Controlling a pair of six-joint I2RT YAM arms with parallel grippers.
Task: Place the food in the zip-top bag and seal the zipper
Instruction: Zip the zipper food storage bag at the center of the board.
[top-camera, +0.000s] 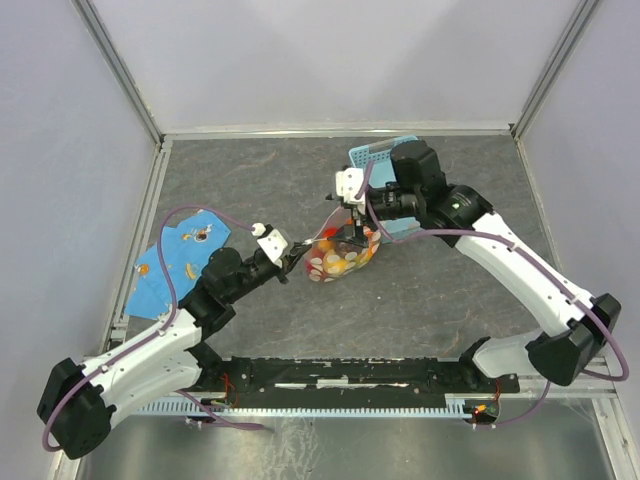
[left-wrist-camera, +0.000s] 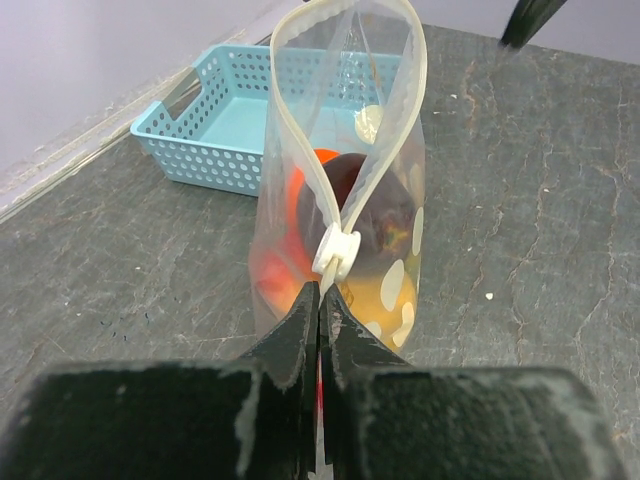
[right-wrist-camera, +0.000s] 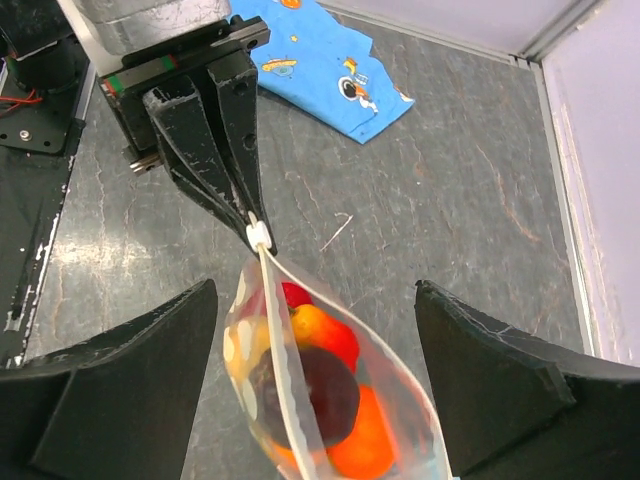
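Left fingers (left-wrist-camera: 295, 345) clench the zipper (left-wrist-camera: 333, 250) of the zip-top bag (left-wrist-camera: 395, 230). Right fingers (right-wrist-camera: 140, 385) stand released, the bag and its food (right-wrist-camera: 335, 390) between them.

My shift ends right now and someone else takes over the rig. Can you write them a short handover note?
Left end effector: shut, pinching the bag at the end of the zipper, beside the slider.
Right end effector: open, one finger on either side of the bag's mouth, holding nothing.
Food: in the bag; none seen loose on the table or in the basket.
Done: filling, as far as the views show.
Left: the zipper gapes open along the mouth; seal it.
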